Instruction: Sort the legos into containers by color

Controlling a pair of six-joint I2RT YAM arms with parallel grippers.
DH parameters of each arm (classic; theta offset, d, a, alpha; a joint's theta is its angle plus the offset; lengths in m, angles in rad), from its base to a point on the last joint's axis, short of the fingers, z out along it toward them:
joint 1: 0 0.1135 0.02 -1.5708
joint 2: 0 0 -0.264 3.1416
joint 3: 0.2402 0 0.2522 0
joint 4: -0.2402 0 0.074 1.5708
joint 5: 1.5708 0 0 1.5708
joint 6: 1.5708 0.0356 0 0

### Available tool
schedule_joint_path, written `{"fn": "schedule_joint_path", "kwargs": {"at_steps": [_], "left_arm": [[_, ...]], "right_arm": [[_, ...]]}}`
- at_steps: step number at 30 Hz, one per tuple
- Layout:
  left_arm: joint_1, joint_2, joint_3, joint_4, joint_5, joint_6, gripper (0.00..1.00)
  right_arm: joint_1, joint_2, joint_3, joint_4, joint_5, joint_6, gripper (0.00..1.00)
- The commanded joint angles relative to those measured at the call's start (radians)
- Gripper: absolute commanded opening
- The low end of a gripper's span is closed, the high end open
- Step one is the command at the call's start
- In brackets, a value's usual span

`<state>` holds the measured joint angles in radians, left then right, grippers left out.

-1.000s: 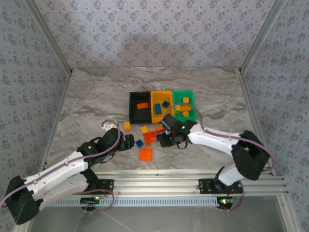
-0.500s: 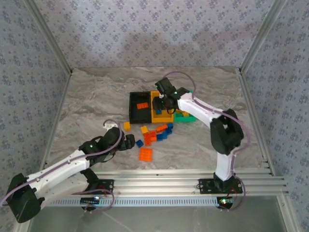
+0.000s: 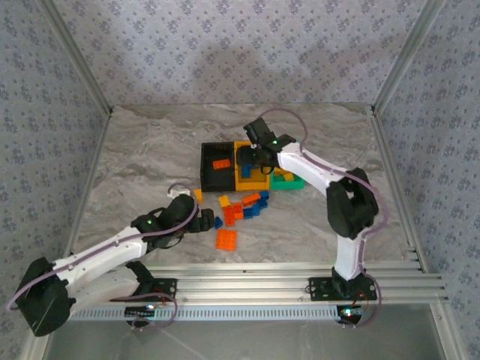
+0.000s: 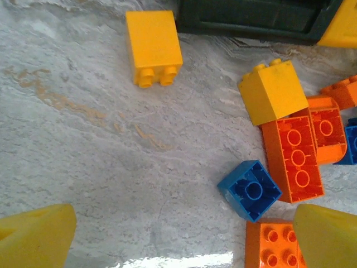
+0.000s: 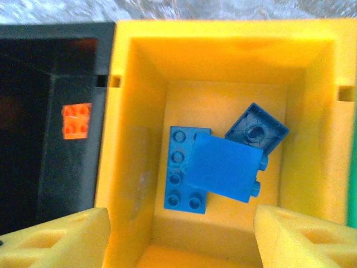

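The containers stand in a row: black bin [image 3: 214,180], yellow bin [image 3: 253,182], green bin [image 3: 295,182]. My right gripper [image 3: 250,159] hovers open over the yellow bin [image 5: 134,111], where a blue brick [image 5: 226,167] lies free across a flat blue plate [image 5: 177,178] beside another blue brick [image 5: 257,132]. An orange-red brick [image 5: 76,120] sits in the black bin. Loose legos [image 3: 241,210] lie on the table in front of the bins. My left gripper [image 4: 184,234] is open low over bare table, with an upturned blue brick [image 4: 249,190] just right of its gap.
Around the left gripper lie two yellow bricks [image 4: 153,44] [image 4: 273,92], a long orange brick [image 4: 293,156] and an orange plate [image 4: 273,245]. The black bin's wall [image 4: 251,19] is just beyond them. Metal frame posts border the marble table [image 3: 135,165].
My right arm swung from the pile up over the yellow bin and opened, leaving a blue brick in it. My left gripper slid right, closer to the pile.
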<state>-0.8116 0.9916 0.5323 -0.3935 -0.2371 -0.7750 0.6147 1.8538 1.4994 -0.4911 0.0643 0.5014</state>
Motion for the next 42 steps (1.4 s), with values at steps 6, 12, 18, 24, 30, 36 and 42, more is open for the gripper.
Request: {"fn": "schedule_joint_path", "kwargs": {"at_steps": [6,12,18,24,30,36,42], "left_arm": [[0.002,0.272,0.126,0.144,0.124,0.083,0.94],[-0.01,0.425,0.18,0.186,0.171,0.116,0.84],[-0.023,0.498,0.193,0.115,0.164,0.095,0.72],[-0.021,0.409,0.123,0.029,0.095,0.05,0.66],[-0.016,0.31,0.078,-0.022,0.073,0.045,0.62],[-0.01,0.277,0.079,-0.009,0.101,0.058,0.78],[-0.017,0.264,0.129,-0.013,0.085,0.049,0.73]], "right_arm": [[0.023,-0.263,-0.275,0.107,-0.011,0.066,0.7],[0.013,-0.361,-0.416,0.105,0.01,0.076,0.7],[-0.009,-0.411,-0.467,0.113,0.009,0.083,0.71],[-0.018,-0.421,-0.47,0.119,0.007,0.083,0.71],[-0.022,-0.414,-0.47,0.13,-0.003,0.093,0.71],[-0.022,-0.416,-0.468,0.125,-0.01,0.094,0.71],[-0.021,-0.425,-0.472,0.123,-0.009,0.096,0.71]]}}
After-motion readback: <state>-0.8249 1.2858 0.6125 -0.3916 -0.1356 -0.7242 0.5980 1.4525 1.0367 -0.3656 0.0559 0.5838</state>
